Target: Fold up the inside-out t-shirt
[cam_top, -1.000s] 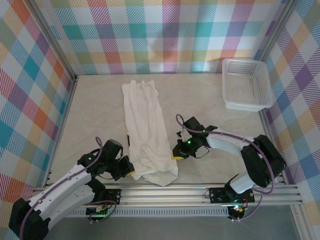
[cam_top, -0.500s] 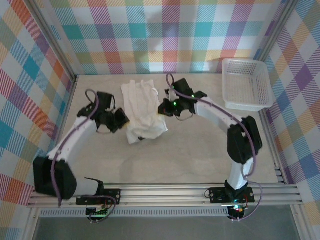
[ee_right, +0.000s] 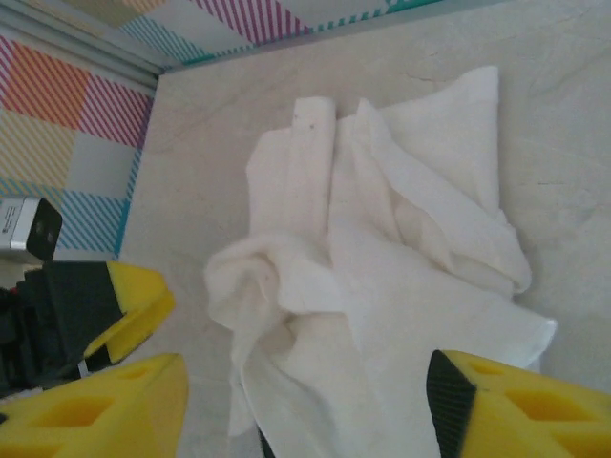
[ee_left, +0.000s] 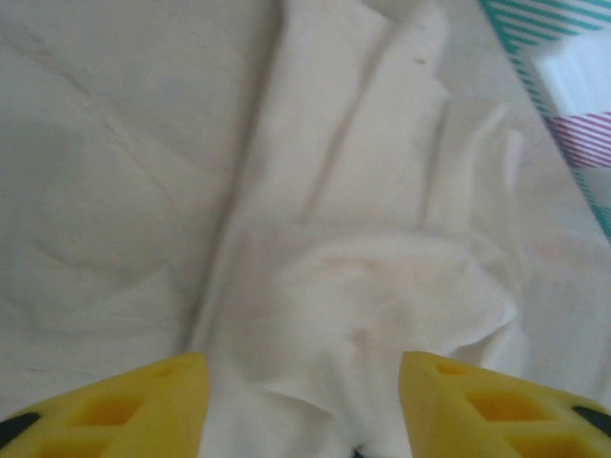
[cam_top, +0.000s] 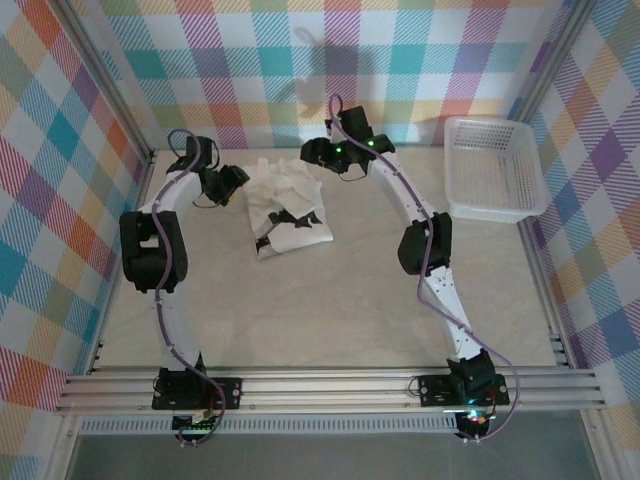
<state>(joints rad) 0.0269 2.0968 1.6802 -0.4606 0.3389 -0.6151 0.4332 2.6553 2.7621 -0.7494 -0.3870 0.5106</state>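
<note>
Cream soft-cloth t-shirt (cam_top: pixel 290 208) with a black print, bunched and rumpled, in the upper middle of the top view, slightly left of centre, on the pale beige tabletop (cam_top: pixel 350 300). Folded over on itself in loose layers, narrower end towards the back wall, wider lumpy end towards the frame's centre, black printed patches near the front edge. In the left wrist view, spread from the lower centre up to the top edge, long pleats running upward. In the right wrist view, a rolled lump at centre left and a flatter flap at lower right.

Black-and-yellow two-finger left gripper (cam_top: pixel 228 182) just beside the shirt's left edge, upper left of the top view. Jaws apart, nothing clamped, cloth beneath the gap between the yellow fingers (ee_left: pixel 124 405). Black-and-yellow right gripper (cam_top: pixel 312 152) at the shirt's far right corner, above centre. Jaws likewise wide apart, gripping nothing, cloth below the gap.

White plastic mesh basket (cam_top: pixel 497 212) in the upper right of the top view, well apart from the shirt. Pastel plaid wall panels (cam_top: pixel 400 60) around the table on three sides.
</note>
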